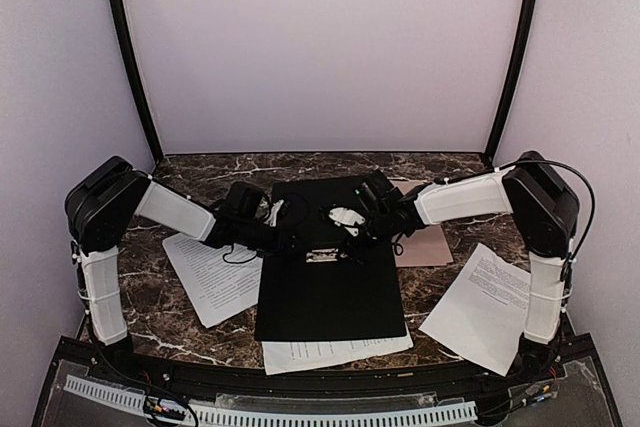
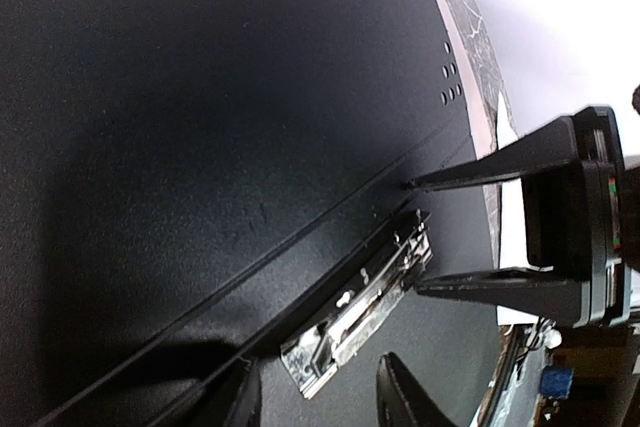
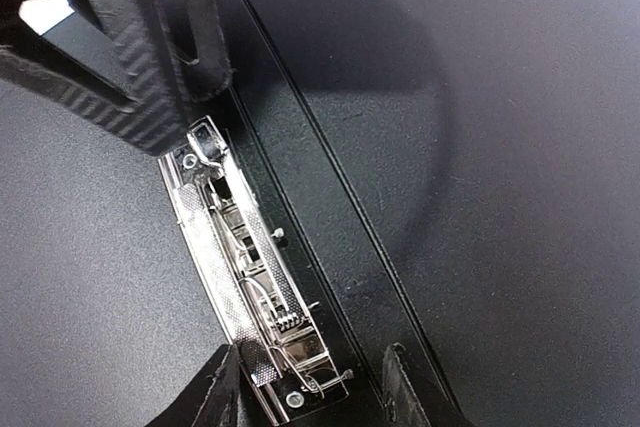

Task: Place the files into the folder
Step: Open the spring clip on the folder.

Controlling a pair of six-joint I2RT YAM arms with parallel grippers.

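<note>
The dark marbled tabletop [image 1: 200, 172] is walled on the far side and both flanks. Marble shows in a strip along its far edge and in a wedge on the right.

An open black folder [image 1: 330, 297] lies flat across the middle, its spine running left to right. Its near edge stops just short of the tabletop's near edge.

Of the files, the left sheet [image 1: 215, 282] lies tilted, with one corner meeting the black folder's left edge. The right sheet [image 1: 485, 307] sits apart from the folder, close to the right arm's base. The near sheet [image 1: 340, 351] pokes out from under the folder's near edge.

A tan folder [image 1: 425, 242] lies flat beside the black folder's far right edge, partly under the right arm.

Both arms reach in low over the spine. The left tool [image 1: 292, 237] is released, its fingers spread to either side of one end of the metal clip [image 3: 250, 287]. The right tool [image 1: 352, 219] is also released and straddles the clip's other end. The wrist views do not show whether the fingers of either tool touch the clip.
</note>
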